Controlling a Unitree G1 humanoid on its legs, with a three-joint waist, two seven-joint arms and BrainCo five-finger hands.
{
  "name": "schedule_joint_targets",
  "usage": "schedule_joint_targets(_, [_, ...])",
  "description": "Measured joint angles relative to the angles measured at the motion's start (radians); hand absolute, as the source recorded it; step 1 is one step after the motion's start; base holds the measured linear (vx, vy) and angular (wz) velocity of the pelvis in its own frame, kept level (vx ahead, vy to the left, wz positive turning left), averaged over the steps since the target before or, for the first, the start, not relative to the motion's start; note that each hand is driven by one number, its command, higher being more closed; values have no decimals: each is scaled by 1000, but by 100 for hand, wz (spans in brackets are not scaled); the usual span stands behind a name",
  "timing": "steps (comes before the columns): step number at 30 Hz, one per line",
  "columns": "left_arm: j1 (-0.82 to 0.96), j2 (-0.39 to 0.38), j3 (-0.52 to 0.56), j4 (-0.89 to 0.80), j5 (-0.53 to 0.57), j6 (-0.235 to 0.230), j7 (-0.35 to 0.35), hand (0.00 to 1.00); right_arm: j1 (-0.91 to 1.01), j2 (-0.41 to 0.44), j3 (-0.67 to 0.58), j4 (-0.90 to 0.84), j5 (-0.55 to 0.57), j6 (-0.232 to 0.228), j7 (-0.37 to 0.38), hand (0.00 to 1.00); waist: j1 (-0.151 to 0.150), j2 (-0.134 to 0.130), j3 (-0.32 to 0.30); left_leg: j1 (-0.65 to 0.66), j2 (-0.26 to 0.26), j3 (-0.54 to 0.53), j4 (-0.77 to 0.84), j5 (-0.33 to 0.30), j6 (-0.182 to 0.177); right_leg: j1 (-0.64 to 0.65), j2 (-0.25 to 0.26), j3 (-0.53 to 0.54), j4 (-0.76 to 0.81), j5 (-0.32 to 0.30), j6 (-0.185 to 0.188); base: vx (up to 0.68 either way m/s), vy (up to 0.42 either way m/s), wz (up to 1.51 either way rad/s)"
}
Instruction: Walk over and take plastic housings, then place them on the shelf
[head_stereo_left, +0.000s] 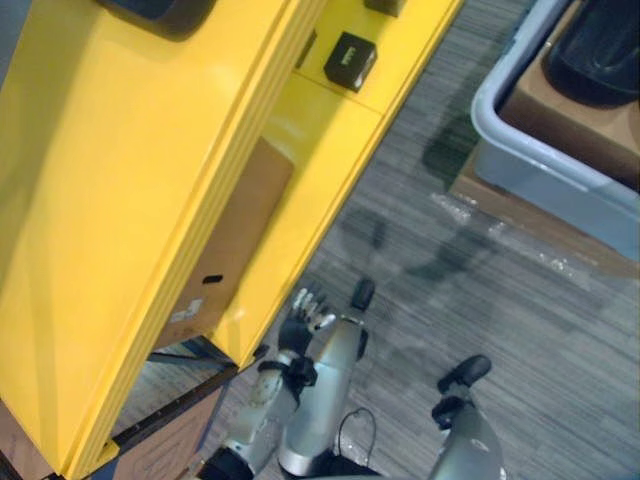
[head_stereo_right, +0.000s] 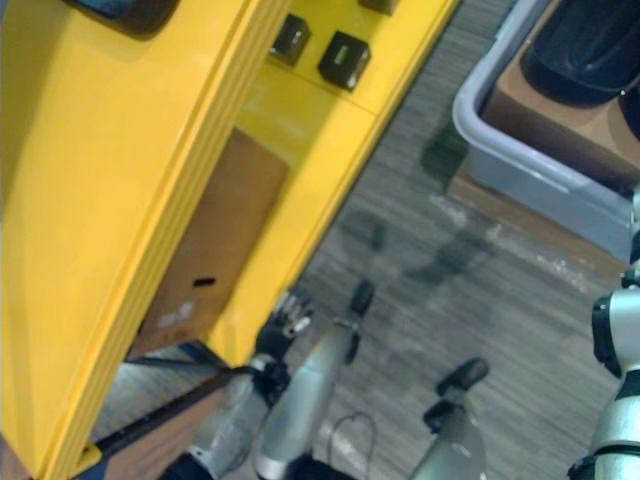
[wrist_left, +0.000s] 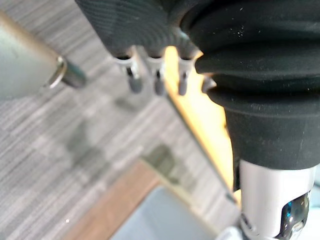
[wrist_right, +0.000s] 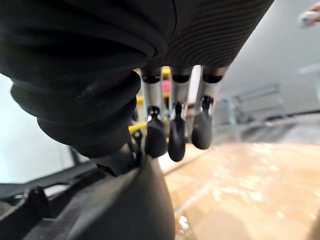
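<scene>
Black moulded plastic housing (head_stereo_left: 600, 50) lies on brown cardboard inside a pale grey-blue plastic tote (head_stereo_left: 530, 170). The tote stands on a brown board (head_stereo_left: 480, 195) on the grey striped carpet floor (head_stereo_left: 450, 300). The right hand (wrist_right: 180, 90) hangs over black housing plastic and cardboard, its fingers (wrist_right: 176, 137) partly bent and close together. I cannot tell whether the tips touch the plastic. Across the floor stands a yellow metal shelf (head_stereo_left: 120, 200), with small black boxes (head_stereo_left: 350, 60) and a brown cardboard box (head_stereo_left: 235, 235) on one level. The left hand (head_stereo_left: 300, 325) hangs by the shelf's edge, fingers straight, slightly spread and holding nothing.
</scene>
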Motion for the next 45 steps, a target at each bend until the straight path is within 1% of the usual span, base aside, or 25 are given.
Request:
schedule_joint_targets(6, [32,3,3,-46,3,1,-1,0,-1,0,-32,1,41,-20,-2,0,-12,0,0,39,7,7,2,-6,-2,37,4,4,-1,-3,-5,-22,-4,-1])
schedule_joint_targets(8, [45,11,6,-63,3,2,-4,0,-1,0,-41,-6,46,-65,-2,0,-25,-1,0,54,9,11,1,-8,-3,54,8,4,-6,-4,-7,-40,-11,-2])
schedule_joint_targets(9, [56,23,21,-89,3,8,-16,0,-1,0,-42,-21,46,-107,2,0,-36,-3,2,69,15,16,-1,-11,-4,66,12,8,-11,-4,-7,-44,-21,-8])
schedule_joint_targets(12, [83,40,77,-147,3,10,-42,0,4,0,-48,-66,53,-161,16,0,-59,-15,10,99,26,25,-8,-13,-8,90,20,15,-19,-4,-7,-26,-40,-13])
schedule_joint_targets(14, [120,46,147,-225,4,18,-46,0,50,2,-97,-169,111,-230,30,0,-86,-49,34,147,41,40,-27,-16,-13,122,32,32,-30,-2,-5,8,-66,-20])
schedule_joint_targets(15, [125,48,164,-244,5,22,-47,0,68,3,-118,-204,119,-247,32,0,-94,-59,41,163,44,44,-36,-15,-14,132,33,33,-32,-3,-5,21,-77,-10])
schedule_joint_targets(17, [147,58,201,-317,17,49,-65,0,140,25,-214,-358,135,-297,46,0,-134,-101,64,214,53,56,-61,-15,-18,172,40,40,-47,-3,-6,37,-71,-10])
schedule_joint_targets(18, [154,63,204,-336,24,55,-69,0,172,34,-242,-411,135,-313,48,0,-145,-114,64,227,53,60,-71,-14,-19,178,40,42,-50,-3,-6,58,-49,-10])
schedule_joint_targets(19, [168,65,217,-381,46,71,-77,0,266,65,-308,-541,134,-340,52,0,-165,-135,66,260,53,66,-85,-15,-22,204,39,42,-54,-3,-6,72,-29,-16])
schedule_joint_targets(20, [186,64,238,-435,57,87,-80,0,373,119,-366,-673,132,-351,65,0,-177,-167,65,304,56,86,-107,-15,-22,227,36,48,-59,-3,-6,78,-28,-23])
schedule_joint_targets(21, [193,65,249,-459,68,89,-80,0,426,150,-384,-733,135,-358,73,0,-182,-182,62,325,58,97,-116,-16,-23,239,35,56,-60,-2,-7,95,-16,-29])
schedule_joint_targets(22, [195,65,267,-488,91,91,-81,0,541,215,-421,-846,138,-373,110,0,-198,-209,53,367,60,112,-132,-18,-25,266,34,61,-63,-2,-7,109,-14,-28])
schedule_joint_targets(23, [196,65,289,-508,95,96,-80,0,661,299,-444,-948,139,-375,153,0,-214,-243,25,396,63,128,-156,-20,-29,278,33,63,-67,-2,-7,110,-13,-28])
schedule_joint_targets(24, [196,66,297,-515,102,101,-78,0,719,342,-453,-997,140,-375,178,0,-218,-263,6,408,66,140,-168,-21,-29,278,33,68,-70,-2,-7,108,-16,-41])
schedule_joint_targets(25, [194,69,319,-525,133,113,-73,0,832,425,-460,-1082,141,-376,222,0,-228,-299,-29,432,69,164,-188,-25,-34,282,34,89,-81,-2,-7,100,-17,-38])
schedule_joint_targets(26, [193,70,327,-529,162,128,-64,0,939,492,-463,-1150,156,-380,276,0,-252,-325,-61,454,70,174,-205,-35,-39,300,35,93,-96,-2,-7,99,-13,-34])
schedule_joint_targets(28, [191,70,331,-529,197,139,-48,0,1076,574,-477,-1223,175,-400,355,0,-277,-355,-110,485,73,207,-223,-47,-39,311,34,112,-111,-2,-6,73,-1,-34])
schedule_joint_targets(29, [191,70,334,-529,205,141,-41,0,1114,595,-485,-1244,176,-407,378,0,-282,-362,-127,493,75,218,-226,-52,-37,311,34,119,-116,-2,-5,76,5,-41])
schedule_joint_targets(31, [182,63,337,-529,238,156,-29,0,1230,652,-509,-1299,220,-448,469,0,-321,-368,-180,514,80,241,-227,-62,-44,330,38,132,-131,1,-1,62,5,-31])
schedule_joint_targets(32, [180,59,339,-529,240,159,-27,0,1252,664,-509,-1306,226,-457,491,0,-325,-370,-192,524,83,252,-230,-64,-44,330,40,145,-133,1,-1,62,3,-41])
schedule_joint_targets(33, [172,54,337,-529,245,169,-19,0,1319,712,-507,-1331,258,-486,534,0,-336,-369,-225,545,86,271,-246,-66,-46,334,45,160,-138,2,-1,51,-1,-34])
schedule_joint_targets(37, [157,36,324,-516,247,174,-14,0,1437,817,-478,-1333,354,-545,581,0,-355,-360,-261,596,94,284,-278,-62,-49,360,53,172,-140,3,-1,35,-6,-13])
schedule_joint_targets(39, [156,35,312,-500,249,174,-14,0,1472,853,-451,-1329,395,-557,589,0,-357,-356,-275,614,94,302,-294,-59,-48,359,53,180,-140,5,-2,23,-1,-21])
schedule_joint_targets(43, [162,28,269,-454,265,196,-14,0,1536,941,-403,-1231,543,-607,597,0,-373,-332,-297,633,98,330,-321,-59,-47,358,58,201,-166,39,-13,-8,18,-20])
schedule_joint_targets(45, [183,29,259,-452,272,212,-14,0,1556,944,-371,-1206,533,-611,601,0,-385,-329,-299,638,100,336,-321,-60,-47,357,60,202,-166,39,-13,-3,18,-9])
